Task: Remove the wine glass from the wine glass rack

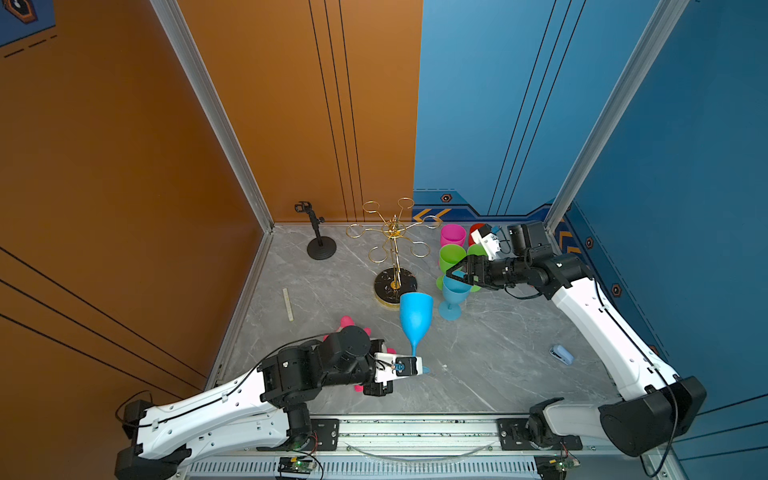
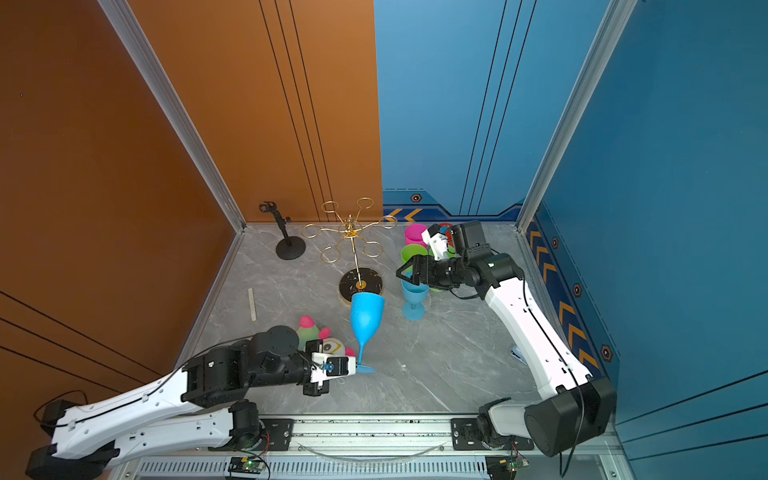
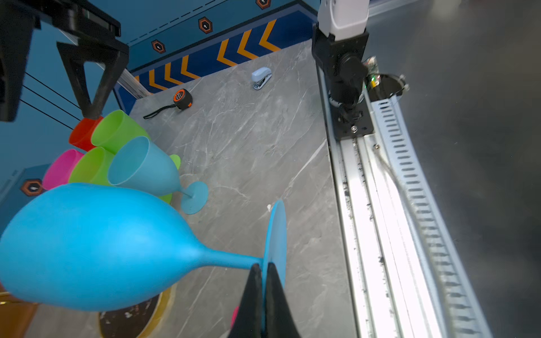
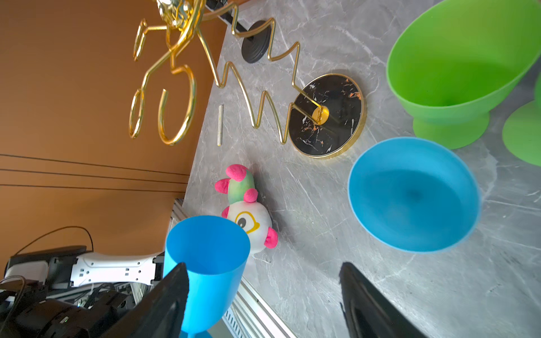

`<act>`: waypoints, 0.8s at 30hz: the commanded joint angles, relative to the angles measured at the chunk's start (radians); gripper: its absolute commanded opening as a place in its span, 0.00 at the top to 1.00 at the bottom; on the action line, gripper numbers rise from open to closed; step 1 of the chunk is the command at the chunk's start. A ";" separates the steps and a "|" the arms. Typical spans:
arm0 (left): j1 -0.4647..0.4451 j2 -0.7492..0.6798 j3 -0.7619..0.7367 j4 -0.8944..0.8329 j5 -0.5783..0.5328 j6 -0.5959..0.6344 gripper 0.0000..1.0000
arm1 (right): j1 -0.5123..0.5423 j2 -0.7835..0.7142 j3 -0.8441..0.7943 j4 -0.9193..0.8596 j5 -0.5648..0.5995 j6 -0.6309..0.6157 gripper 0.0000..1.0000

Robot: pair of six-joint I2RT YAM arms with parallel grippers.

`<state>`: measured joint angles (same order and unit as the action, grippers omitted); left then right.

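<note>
Blue wine glass [image 1: 416,316] pinched by left gripper [image 3: 264,265]; right gripper [image 4: 263,264] spread wide.

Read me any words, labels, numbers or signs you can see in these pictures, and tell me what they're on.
No readable words or numbers anywhere.
Orange chevron arrows: a sign on the blue wall trim, no text.
Hexagon badges: inner mark too small to read.
Tape measure: label blurred.
</note>
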<state>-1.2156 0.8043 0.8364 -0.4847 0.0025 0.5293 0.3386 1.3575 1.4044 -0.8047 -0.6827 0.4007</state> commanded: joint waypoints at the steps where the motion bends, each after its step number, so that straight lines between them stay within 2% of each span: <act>1: -0.056 -0.010 -0.043 0.051 -0.271 0.222 1.00 | 0.044 0.026 0.045 -0.089 -0.032 -0.051 0.20; 4: -0.091 -0.016 -0.098 0.117 -0.368 0.315 1.00 | 0.075 0.048 0.071 -0.102 -0.044 -0.060 0.22; 16: -0.163 -0.031 -0.247 0.285 -0.559 0.647 1.00 | 0.118 0.113 0.140 -0.169 -0.077 -0.097 0.28; 19: -0.167 -0.024 -0.279 0.375 -0.600 0.701 1.00 | 0.125 0.117 0.144 -0.174 -0.080 -0.100 0.29; 24: -0.168 -0.023 -0.312 0.413 -0.622 0.759 1.00 | 0.131 0.117 0.145 -0.184 -0.081 -0.107 0.32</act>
<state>-1.3712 0.7822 0.5388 -0.1493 -0.5659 1.2201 0.4625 1.4681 1.5196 -0.9535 -0.7448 0.3187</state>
